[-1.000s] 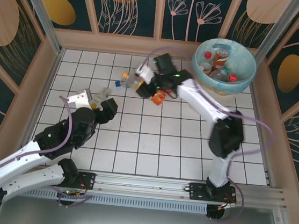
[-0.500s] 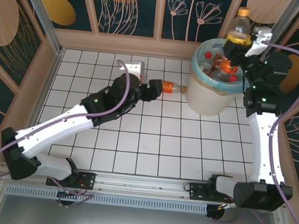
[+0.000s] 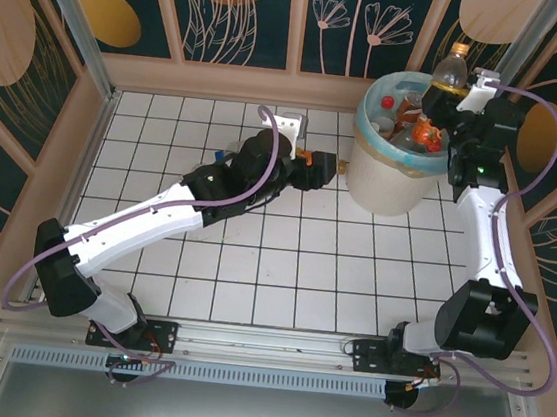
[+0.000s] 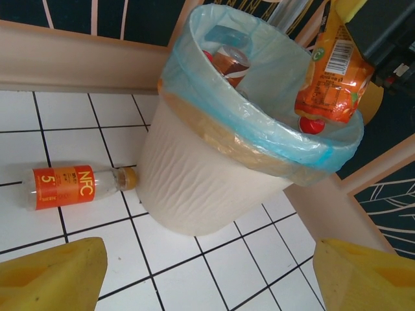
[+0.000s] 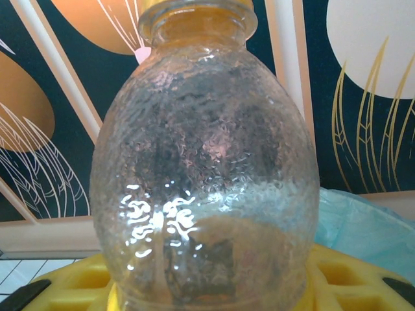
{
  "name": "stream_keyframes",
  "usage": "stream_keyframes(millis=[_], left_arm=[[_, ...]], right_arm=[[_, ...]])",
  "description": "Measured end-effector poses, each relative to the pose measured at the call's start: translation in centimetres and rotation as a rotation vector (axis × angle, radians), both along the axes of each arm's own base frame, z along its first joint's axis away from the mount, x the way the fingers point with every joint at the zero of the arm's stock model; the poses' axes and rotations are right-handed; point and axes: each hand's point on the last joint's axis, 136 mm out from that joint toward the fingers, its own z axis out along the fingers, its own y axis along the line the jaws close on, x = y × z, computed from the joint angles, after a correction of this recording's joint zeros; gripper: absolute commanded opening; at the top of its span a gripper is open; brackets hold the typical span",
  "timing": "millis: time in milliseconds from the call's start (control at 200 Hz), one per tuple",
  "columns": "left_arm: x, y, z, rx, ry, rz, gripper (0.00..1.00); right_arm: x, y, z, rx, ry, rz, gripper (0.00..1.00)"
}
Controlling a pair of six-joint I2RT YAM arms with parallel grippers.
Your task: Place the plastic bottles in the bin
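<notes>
In the overhead view we are watching the drop step. The right gripper (image 3: 455, 93) is pinching the held bottle (image 3: 447, 75), cap up, directly over the bin (image 3: 377, 185) and above the binned bottles (image 3: 410, 111). By our judgement, the next move is calling for those jaws to part. The left gripper (image 3: 308, 170) is hovering just beside the bin, over the lying bottle (image 3: 326, 160).

At the left wrist we are seeing the bin's (image 4: 194, 188) rippled cream wall and crinkly blue liner. The lying bottle (image 4: 65, 186), a clear cylinder with a glossy orange label, is resting with its cap touching the bin's base. The left gripper (image 4: 207, 272) is standing spread wide, pinching nothing.

At the right wrist, the held bottle (image 5: 204, 175) is showing bulbous, pebbled clear plastic. The right gripper's (image 5: 207, 288) yellow fingers (image 5: 343, 272) are clamping it in front of the bin's liner.
</notes>
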Motion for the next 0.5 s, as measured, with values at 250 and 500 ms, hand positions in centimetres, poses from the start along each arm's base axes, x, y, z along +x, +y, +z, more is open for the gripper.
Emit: stream_keyframes(millis=[250,500], left_arm=[[-0.1,0.1,-1.3,0.025,0.014,-0.002,0.84],[-0.1,0.2,-2.2,0.043,0.022,-0.003,0.86]], right_arm=[[0.9,1.6,-1.7,-0.046,0.030,0.012,0.52],[1.2,1.3,-2.6,-0.089,0.052,-0.022,0.67]])
